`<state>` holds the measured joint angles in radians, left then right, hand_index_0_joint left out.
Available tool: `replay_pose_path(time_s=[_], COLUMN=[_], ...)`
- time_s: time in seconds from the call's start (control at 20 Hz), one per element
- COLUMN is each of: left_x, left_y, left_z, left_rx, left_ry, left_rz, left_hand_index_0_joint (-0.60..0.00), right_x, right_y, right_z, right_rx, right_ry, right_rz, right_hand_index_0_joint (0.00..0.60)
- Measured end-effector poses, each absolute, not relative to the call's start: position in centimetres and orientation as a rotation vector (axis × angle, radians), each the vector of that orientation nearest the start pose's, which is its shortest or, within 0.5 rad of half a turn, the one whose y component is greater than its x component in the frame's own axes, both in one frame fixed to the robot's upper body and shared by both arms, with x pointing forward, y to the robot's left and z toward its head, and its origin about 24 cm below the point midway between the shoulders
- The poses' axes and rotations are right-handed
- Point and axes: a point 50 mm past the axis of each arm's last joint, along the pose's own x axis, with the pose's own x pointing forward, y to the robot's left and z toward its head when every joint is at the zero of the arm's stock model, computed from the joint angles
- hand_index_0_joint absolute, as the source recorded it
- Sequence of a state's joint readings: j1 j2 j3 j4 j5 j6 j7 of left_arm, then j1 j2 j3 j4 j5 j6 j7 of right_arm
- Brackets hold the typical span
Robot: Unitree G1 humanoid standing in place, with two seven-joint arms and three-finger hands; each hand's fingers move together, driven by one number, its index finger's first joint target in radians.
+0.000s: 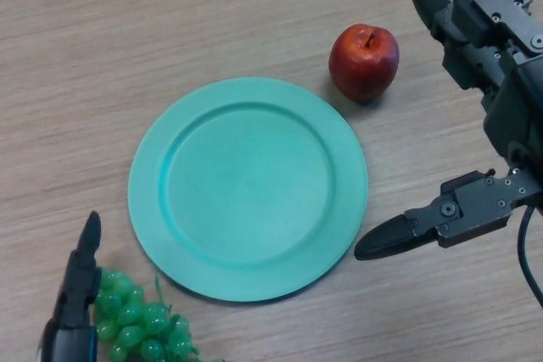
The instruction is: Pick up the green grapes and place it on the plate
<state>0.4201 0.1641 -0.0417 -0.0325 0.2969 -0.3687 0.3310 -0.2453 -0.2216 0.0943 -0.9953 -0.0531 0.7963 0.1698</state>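
A bunch of green grapes [140, 324] lies on the wooden table at the bottom left, just off the rim of a round teal plate [248, 188] in the middle. The plate has nothing on it. My left hand [79, 290] comes in at the bottom left edge. One straight finger stands right beside the grapes on their left side, and the rest of the hand is out of view. My right hand [509, 116] hovers at the right, to the right of the plate. It is open and empty, with the thumb stretched toward the plate's rim.
A red apple [364, 61] stands on the table just beyond the plate's upper right rim, close to the fingers of my right hand [441, 10]. Bare wooden table [102, 48] stretches across the far left.
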Motion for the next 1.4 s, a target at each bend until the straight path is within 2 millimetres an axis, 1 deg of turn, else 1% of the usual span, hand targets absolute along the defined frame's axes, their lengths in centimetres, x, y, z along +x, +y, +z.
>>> replay_pose_path(time_s=[0.05,0.15,0.2,0.25,0.3,0.4,0.5,0.6,0.7,0.8,0.95,1.0,1.1,1.15,1.25,1.3,1.4], left_x=[15.7,15.7,15.8,16.0,16.2,16.8,16.9,16.5,15.8,15.2,14.5,14.0,13.3,13.1,12.9,12.9,12.8], left_y=[19.3,19.4,19.5,19.6,19.9,20.3,20.1,19.9,19.8,19.6,19.3,19.3,19.3,19.4,19.9,20.3,20.5], left_z=[0.6,0.4,0.4,0.5,0.7,1.4,1.9,1.6,1.2,1.2,1.1,1.2,1.5,1.9,4.2,6.1,8.8], left_rx=[0.422,0.428,0.411,0.387,0.297,0.030,-0.006,0.058,0.073,0.222,0.306,0.358,0.394,0.400,0.367,0.324,0.372], left_ry=[-0.026,0.000,0.000,-0.003,-0.005,0.018,0.003,0.014,0.012,0.006,0.000,-0.015,-0.050,-0.061,-0.137,-0.214,-0.303], left_rz=[0.236,0.243,0.250,0.265,0.307,0.351,0.299,0.265,0.216,0.143,0.073,0.043,-0.001,-0.009,0.044,0.081,0.049], left_hand_index_0_joint=[0.000,-0.200,-0.350,-0.450,-0.593,-0.600,-0.600,-0.600,-0.600,-0.600,-0.600,-0.600,-0.600,-0.600,-0.600,-0.600,-0.600], right_x=[20.7,20.7,20.7,20.7,20.7,20.7,20.7,20.7,20.7,20.7,20.7,20.7,20.7,20.7,20.6,20.6,20.7], right_y=[-12.5,-12.7,-12.7,-12.7,-12.7,-12.7,-12.7,-12.8,-12.8,-12.8,-12.8,-12.8,-12.7,-12.6,-12.5,-12.6,-12.7], right_z=[22.5,22.6,22.6,22.6,22.5,22.5,22.5,22.6,22.6,22.6,22.6,22.6,22.5,22.4,22.4,22.4,22.4], right_rx=[-0.284,-0.283,-0.284,-0.283,-0.289,-0.282,-0.283,-0.282,-0.284,-0.275,-0.278,-0.277,-0.250,-0.247,-0.244,-0.245,-0.241], right_ry=[-0.416,-0.416,-0.416,-0.415,-0.413,-0.411,-0.411,-0.412,-0.413,-0.413,-0.410,-0.408,-0.400,-0.396,-0.391,-0.391,-0.390], right_rz=[0.276,0.268,0.269,0.274,0.282,0.286,0.279,0.276,0.271,0.270,0.277,0.272,0.281,0.295,0.306,0.297,0.280], right_hand_index_0_joint=[0.000,0.000,0.000,0.000,0.000,0.000,0.000,0.000,0.000,0.000,0.000,0.000,0.000,0.000,0.000,0.000,0.000])
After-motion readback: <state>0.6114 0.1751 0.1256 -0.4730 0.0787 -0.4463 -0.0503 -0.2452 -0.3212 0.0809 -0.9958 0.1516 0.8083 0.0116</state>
